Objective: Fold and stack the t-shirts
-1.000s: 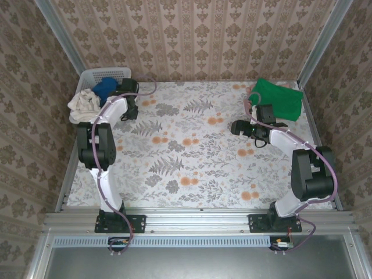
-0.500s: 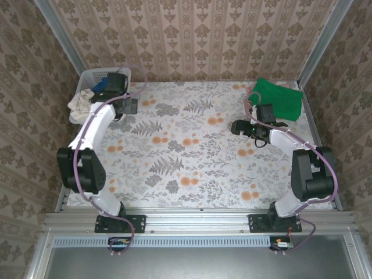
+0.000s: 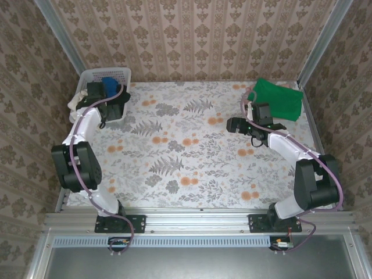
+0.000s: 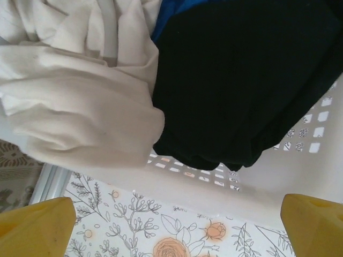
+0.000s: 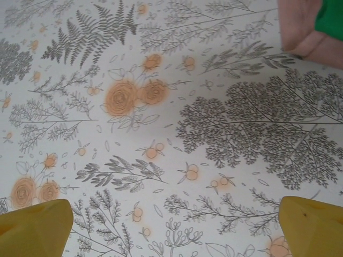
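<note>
left gripper hangs at the near wall of the white lattice basket, jaws spread wide, a yellow tip at each bottom corner and nothing between them. so it's released and empty, lined up for a pick by my reading. inside, the cream t-shirt bulges over the rim on the left, the black t-shirt packs the right side pressed against it, and a sliver of the blue t-shirt peeks out behind both. that's the unfolded heap, parked at the far left corner, likely so the middle is free for folding. across the way the right gripper hovers low above the bare floral table, fingers well apart, holding nothing; it looks to be waiting for cloth to arrive. the green t-shirt lies at the far right corner, which i'd take as the stacking spot. now the views: the overhead gives the layout, basket and green shirt well apart at opposite corners with open table between, but there the left arm crosses the basket and blue is what reads. the left wrist camera fills in the black shirt. the right wrist camera catches a pale pink t-shirt touching the green one's edge, seemingly beneath it.
</note>
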Tool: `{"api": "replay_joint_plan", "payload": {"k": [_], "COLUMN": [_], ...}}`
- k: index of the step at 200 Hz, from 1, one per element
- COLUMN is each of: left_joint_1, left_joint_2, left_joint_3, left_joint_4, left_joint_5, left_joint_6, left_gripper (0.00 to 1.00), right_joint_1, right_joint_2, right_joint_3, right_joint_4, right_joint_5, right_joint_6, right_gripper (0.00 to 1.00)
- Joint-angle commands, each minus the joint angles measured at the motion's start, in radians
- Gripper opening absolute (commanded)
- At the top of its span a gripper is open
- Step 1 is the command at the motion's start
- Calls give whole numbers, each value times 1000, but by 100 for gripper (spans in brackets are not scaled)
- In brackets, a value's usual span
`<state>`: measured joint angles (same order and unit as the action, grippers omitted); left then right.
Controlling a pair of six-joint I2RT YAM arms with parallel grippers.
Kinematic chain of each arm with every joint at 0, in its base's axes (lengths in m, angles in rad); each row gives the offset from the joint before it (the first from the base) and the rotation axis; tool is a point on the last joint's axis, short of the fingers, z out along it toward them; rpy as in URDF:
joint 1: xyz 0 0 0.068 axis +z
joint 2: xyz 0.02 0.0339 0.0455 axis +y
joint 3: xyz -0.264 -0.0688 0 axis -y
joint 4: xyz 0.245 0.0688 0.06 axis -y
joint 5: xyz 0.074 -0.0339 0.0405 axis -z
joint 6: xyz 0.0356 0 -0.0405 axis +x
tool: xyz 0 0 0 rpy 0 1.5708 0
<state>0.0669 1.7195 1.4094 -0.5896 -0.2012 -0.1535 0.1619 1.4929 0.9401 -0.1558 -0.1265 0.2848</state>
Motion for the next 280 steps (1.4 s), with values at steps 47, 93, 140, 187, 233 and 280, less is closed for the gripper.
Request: {"api": "replay_joint_plan", "payload": {"k": [47, 93, 140, 187, 233, 280], "left_joint_1": [13, 9, 8, 54, 123, 155], "left_joint_2": [124, 235, 314, 245, 273, 309], "left_joint_3": [126, 264, 397, 326, 343, 335], "left_joint_4": [4, -26, -74, -20, -49, -50], "left_joint_5": [66, 77, 14, -51, -149, -100], "left_joint_6": [-34, -38, -8, -67, -119, -144], "left_gripper": [98, 92, 89, 89, 84, 77], "right_joint_1": [39, 39, 39, 40, 41, 45], "right_joint_2": [54, 67, 65, 94, 116, 114], "right_joint_3": [86, 83, 80, 87, 103, 128], "right_joint_4": [-8, -11, -3, 6, 1, -37], "right_joint_5": [36, 28, 18, -9, -44, -52], "right_joint_6": [-54, -56, -59, -55, -53, -55], "right_gripper": [100, 100, 100, 100, 100, 100]}}
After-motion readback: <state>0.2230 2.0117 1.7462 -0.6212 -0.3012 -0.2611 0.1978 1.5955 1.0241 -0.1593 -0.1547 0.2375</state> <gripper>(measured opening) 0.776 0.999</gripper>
